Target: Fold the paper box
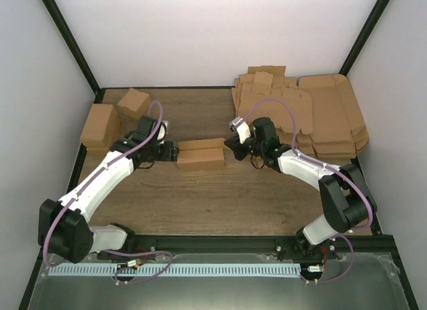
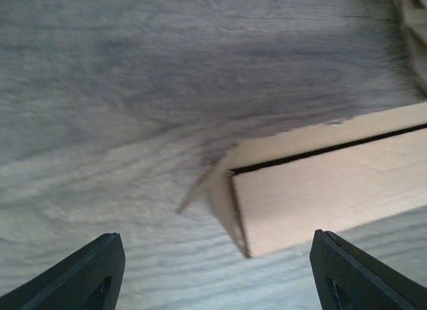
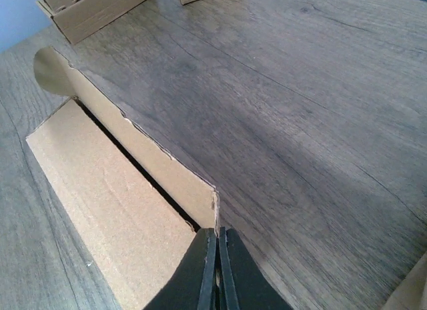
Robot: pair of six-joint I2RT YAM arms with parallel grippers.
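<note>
The paper box (image 1: 200, 154) lies in the middle of the wooden table as a shallow brown carton, its lid down with a dark slit along the far wall. My left gripper (image 1: 171, 153) is open just off its left end; in the left wrist view the gripper (image 2: 217, 283) has its fingers wide apart, and the blurred box corner (image 2: 320, 197), with a small flap sticking out, lies ahead of them, untouched. My right gripper (image 1: 229, 147) is at the box's right end. In the right wrist view it (image 3: 217, 243) is shut on the thin edge of the box's (image 3: 100, 190) far wall corner.
A big heap of flat brown cardboard sheets (image 1: 313, 113) fills the back right. Two folded brown cartons (image 1: 100, 123) (image 1: 133, 102) stand at the back left, and also show in the right wrist view (image 3: 93, 7). Black frame posts rise at both back corners.
</note>
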